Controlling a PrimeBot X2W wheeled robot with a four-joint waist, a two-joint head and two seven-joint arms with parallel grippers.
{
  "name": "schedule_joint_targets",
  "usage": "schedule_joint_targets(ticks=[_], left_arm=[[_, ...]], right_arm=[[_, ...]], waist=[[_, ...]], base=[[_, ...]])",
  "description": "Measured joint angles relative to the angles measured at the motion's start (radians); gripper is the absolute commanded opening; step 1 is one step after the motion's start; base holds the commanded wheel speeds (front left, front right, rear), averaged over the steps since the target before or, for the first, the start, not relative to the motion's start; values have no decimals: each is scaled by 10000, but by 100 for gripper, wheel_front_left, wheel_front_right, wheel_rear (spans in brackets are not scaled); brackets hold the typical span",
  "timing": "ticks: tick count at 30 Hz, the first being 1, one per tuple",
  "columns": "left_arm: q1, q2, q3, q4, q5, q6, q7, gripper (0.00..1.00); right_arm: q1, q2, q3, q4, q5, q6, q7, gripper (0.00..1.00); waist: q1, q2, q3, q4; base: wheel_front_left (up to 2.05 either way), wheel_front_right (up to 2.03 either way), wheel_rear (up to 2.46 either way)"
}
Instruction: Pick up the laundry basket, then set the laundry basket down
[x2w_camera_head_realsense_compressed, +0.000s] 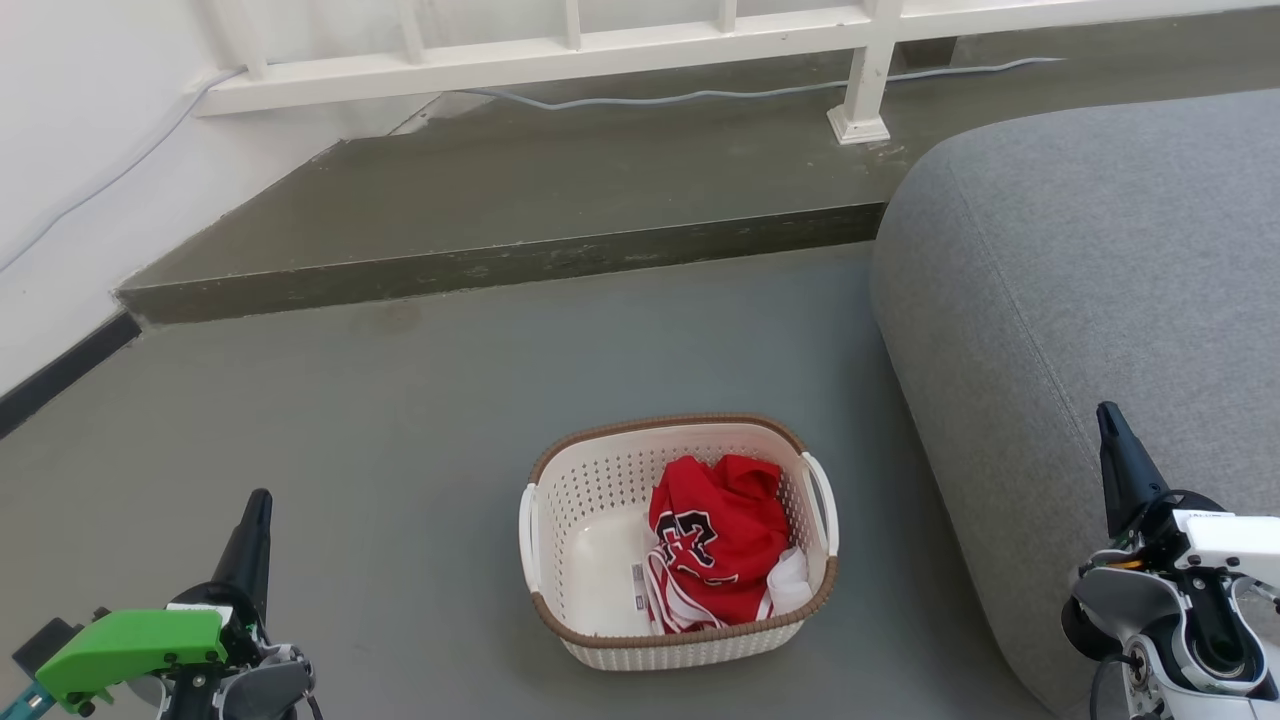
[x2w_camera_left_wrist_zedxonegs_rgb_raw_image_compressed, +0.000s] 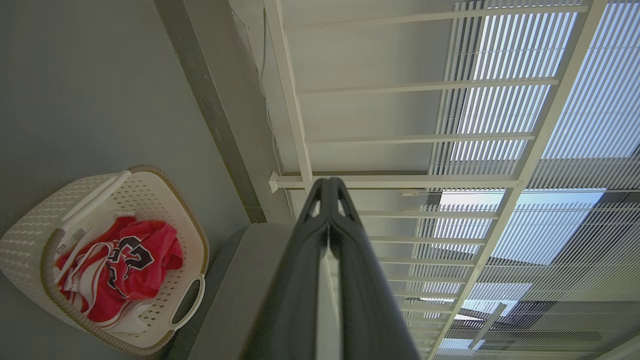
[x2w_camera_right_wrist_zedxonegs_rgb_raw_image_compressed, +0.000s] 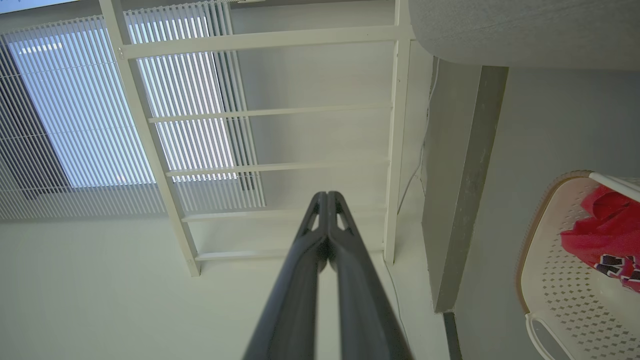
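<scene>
The laundry basket (x2w_camera_head_realsense_compressed: 590, 510) stands on the grey floor in the head view, cream-white and perforated with a brown woven-look rim and two white side handles. A red and white garment (x2w_camera_head_realsense_compressed: 720, 540) lies inside it. It also shows in the left wrist view, the laundry basket (x2w_camera_left_wrist_zedxonegs_rgb_raw_image_compressed: 30, 245) at lower left, and at the right edge of the right wrist view, the laundry basket (x2w_camera_right_wrist_zedxonegs_rgb_raw_image_compressed: 555, 280). My left gripper (x2w_camera_head_realsense_compressed: 258, 498) is shut and empty, well to the basket's left. My right gripper (x2w_camera_head_realsense_compressed: 1106, 410) is shut and empty, to the basket's right, over the sofa. Both pairs of fingers meet at the tips, left gripper (x2w_camera_left_wrist_zedxonegs_rgb_raw_image_compressed: 328, 181) and right gripper (x2w_camera_right_wrist_zedxonegs_rgb_raw_image_compressed: 326, 194).
A large grey sofa cushion (x2w_camera_head_realsense_compressed: 1090, 260) fills the right side, close to the basket. Behind the basket a raised step (x2w_camera_head_realsense_compressed: 500, 262) crosses the floor, with a white railing (x2w_camera_head_realsense_compressed: 560, 55) and a cable (x2w_camera_head_realsense_compressed: 700, 96) on it. A white wall (x2w_camera_head_realsense_compressed: 70, 150) with dark skirting stands at left.
</scene>
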Motion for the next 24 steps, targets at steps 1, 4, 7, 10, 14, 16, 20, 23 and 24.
schedule_joint_targets(ticks=[1,4,7,10,14,16,20,23,24], left_arm=[[0,0,0,0,0,0,0,0],[-1,-2,6,0,0,0,0,0],[-1,-2,12,0,0,0,0,0],[37,-33,4,88,-12,4,-2,100],[323,-192,-86,374,-17,13,-2,100],[313,-190,-92,362,-17,13,-4,100],[299,-190,-125,353,-13,12,-15,100],[291,-190,-157,341,-2,12,-19,100],[287,-190,-173,337,-2,12,-56,100]], right_arm=[[0,0,0,0,0,0,0,0],[0,2,-2,0,0,0,2,0],[0,2,-2,0,0,0,2,0],[39,23,2,79,6,-12,-6,100],[388,192,10,347,6,-15,-8,100],[391,184,6,343,4,-15,-10,100],[390,169,4,324,-6,-15,-36,100],[387,144,0,311,-33,-15,-104,100],[386,136,0,309,-82,-15,-111,100]], waist=[[0,0,0,0],[0,0,0,0],[0,0,0,0],[0,0,0,0],[0,0,0,-1],[0,0,1,-2],[0,0,4,-5],[0,0,7,-6],[0,0,9,-7]], base=[[0,0,0],[0,0,0],[0,0,0],[0,0,0],[0,0,0],[0,0,0],[0,0,0],[0,0,0],[0,0,0]])
